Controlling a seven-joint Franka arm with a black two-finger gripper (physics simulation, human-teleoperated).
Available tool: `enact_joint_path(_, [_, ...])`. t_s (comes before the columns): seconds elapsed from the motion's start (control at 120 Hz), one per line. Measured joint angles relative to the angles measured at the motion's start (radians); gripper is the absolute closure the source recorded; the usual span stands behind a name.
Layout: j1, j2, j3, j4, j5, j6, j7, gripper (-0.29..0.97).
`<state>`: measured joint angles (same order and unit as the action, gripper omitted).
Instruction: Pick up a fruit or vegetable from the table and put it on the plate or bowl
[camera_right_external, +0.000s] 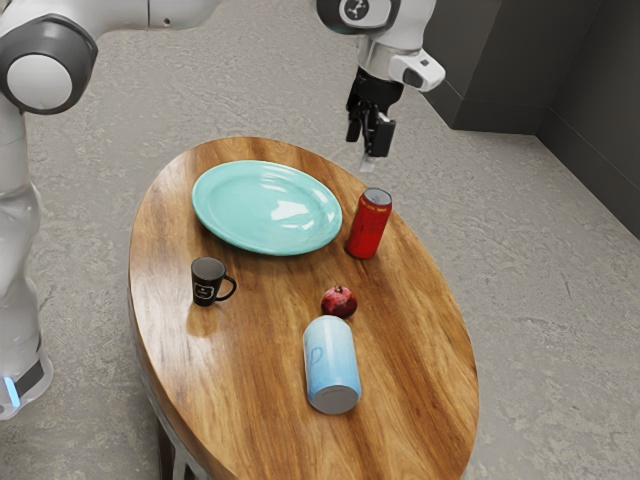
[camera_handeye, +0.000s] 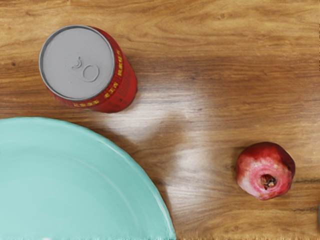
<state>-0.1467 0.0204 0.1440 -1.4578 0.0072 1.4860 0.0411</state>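
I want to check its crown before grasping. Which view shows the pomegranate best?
The wrist view: the pomegranate is close, seen from above, crown visible. The exterior view shows it small, between the red can and blue can.

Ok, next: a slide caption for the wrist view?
Brown wooden table from above: upright red metal can, round red pomegranate apart from it, part of a round turquoise plate.

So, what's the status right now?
Black gripper open, empty, above oval wooden table. Round red pomegranate untouched on it. Red metal can upright beside teal plate, nearby.
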Motion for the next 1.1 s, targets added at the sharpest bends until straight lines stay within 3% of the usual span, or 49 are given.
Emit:
enact_joint_path(0.375, [-0.012, 0.035, 0.015, 0.025, -0.027, -0.014, 0.055, 0.0])
enact_joint_path(0.525, [-0.018, 0.037, 0.079, 0.027, -0.086, -0.014, 0.075, 0.0])
enact_joint_path(0.658, [0.081, 0.041, -0.038, 0.055, -0.098, 0.001, 0.109, 0.0])
enact_joint_path(0.808, [-0.009, 0.045, -0.155, 0.058, -0.053, 0.012, 0.145, 0.0])
enact_joint_path(0.925, [-0.073, 0.041, -0.173, 0.05, -0.022, 0.022, 0.168, 0.0])
enact_joint_path(1.1, [-0.015, 0.027, -0.167, 0.045, -0.001, 0.028, 0.201, 0.0])
